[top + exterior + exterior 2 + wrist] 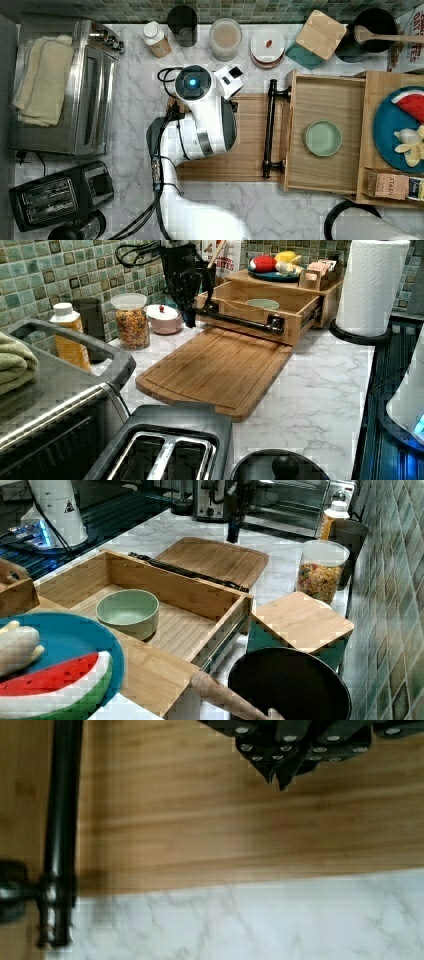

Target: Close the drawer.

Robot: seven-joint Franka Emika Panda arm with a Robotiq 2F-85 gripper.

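The drawer stands pulled open out of a light-wood shelf unit, with a pale green bowl on its floor. Its long black bar handle faces the cutting board. In the left view my gripper hangs just off the far end of the handle, well above the counter. The wrist view shows the gripper shut on nothing, over the board's edge and apart from the handle. In the right view the gripper is up above the board, behind the drawer.
A brown cutting board lies in front of the drawer. Along the tiled wall stand a cereal jar, a pink lidded dish and a wood-lidded teal box. A paper towel roll and a toaster oven flank the area.
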